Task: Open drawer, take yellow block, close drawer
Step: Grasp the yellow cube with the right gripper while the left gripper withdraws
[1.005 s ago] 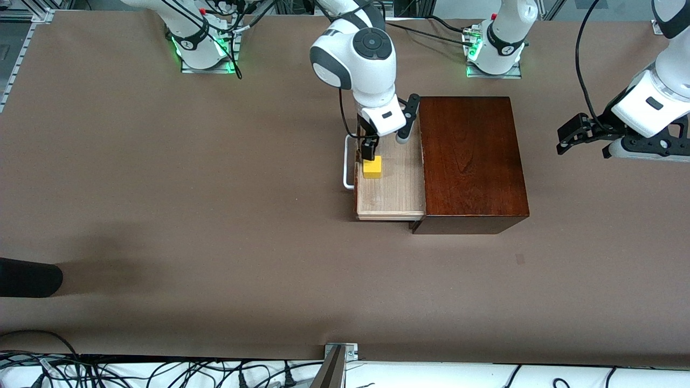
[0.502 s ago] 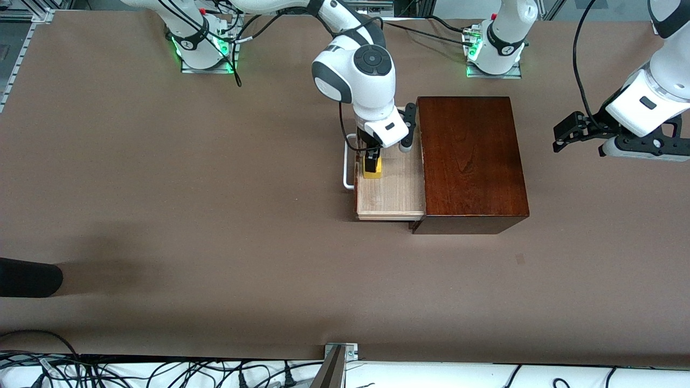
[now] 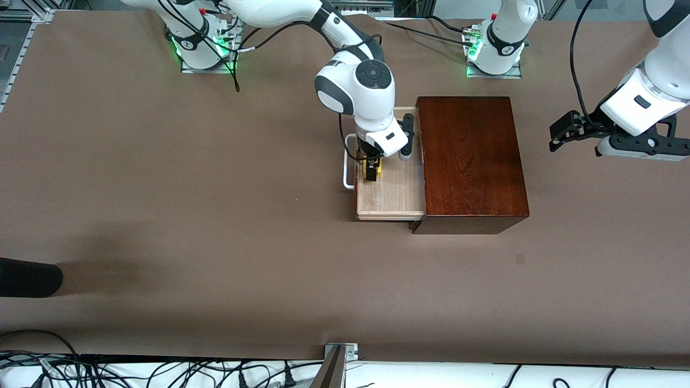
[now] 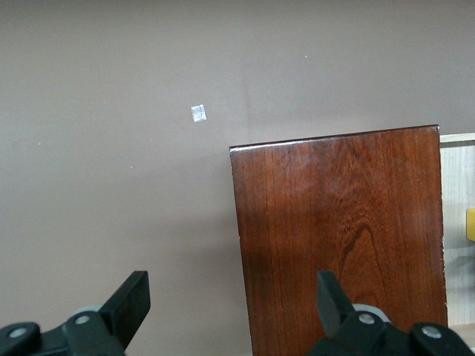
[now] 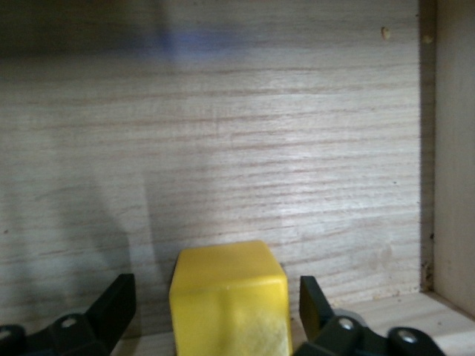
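Note:
The drawer (image 3: 391, 196) is pulled out of the dark wooden box (image 3: 471, 161), its white bar handle (image 3: 347, 161) toward the right arm's end of the table. The yellow block (image 3: 379, 171) sits on the pale drawer floor near the handle. My right gripper (image 3: 372, 171) is down in the drawer, open, with one finger on each side of the block (image 5: 228, 297) and a gap at both sides. My left gripper (image 3: 571, 132) is open and empty in the air beside the box. Its wrist view shows the box top (image 4: 341, 222) and a sliver of the block (image 4: 470, 224).
A small tape mark (image 3: 520, 258) lies on the brown table nearer the front camera than the box. A dark object (image 3: 27, 277) juts in at the right arm's end of the table. Cables run along the table edge nearest the front camera.
My right gripper has come down into the drawer and now straddles the yellow block. My left arm has drifted slightly toward the box.

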You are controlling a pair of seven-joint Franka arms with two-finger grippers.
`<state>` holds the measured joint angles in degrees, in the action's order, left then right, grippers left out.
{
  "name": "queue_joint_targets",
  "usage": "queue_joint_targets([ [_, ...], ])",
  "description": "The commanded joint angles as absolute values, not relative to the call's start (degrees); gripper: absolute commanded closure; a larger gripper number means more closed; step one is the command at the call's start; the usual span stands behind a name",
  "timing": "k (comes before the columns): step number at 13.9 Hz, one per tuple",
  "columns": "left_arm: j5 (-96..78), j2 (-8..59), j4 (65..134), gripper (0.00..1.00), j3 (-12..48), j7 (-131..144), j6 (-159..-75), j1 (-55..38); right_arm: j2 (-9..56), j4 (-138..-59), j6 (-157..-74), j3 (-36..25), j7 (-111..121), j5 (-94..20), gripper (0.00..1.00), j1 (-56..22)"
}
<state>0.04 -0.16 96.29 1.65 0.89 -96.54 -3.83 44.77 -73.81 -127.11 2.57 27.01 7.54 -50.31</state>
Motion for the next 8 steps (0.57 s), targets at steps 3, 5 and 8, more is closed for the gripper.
queue_joint_targets([
  [3,-0.3,-0.4,95.5,0.00,1.6,0.0,-95.7,-4.0,44.9,-71.5,-126.9,2.1,31.9,8.4,1.00,-49.7],
  [5,-0.3,-0.4,95.5,0.00,1.6,0.0,-95.7,-4.0,44.2,-71.3,-124.8,2.0,31.8,8.3,1.00,-49.8],
  [8,-0.3,-0.4,95.5,0.00,1.8,0.0,-95.7,-4.0,44.1,-62.8,-114.9,2.1,30.1,8.0,1.00,-50.5],
])
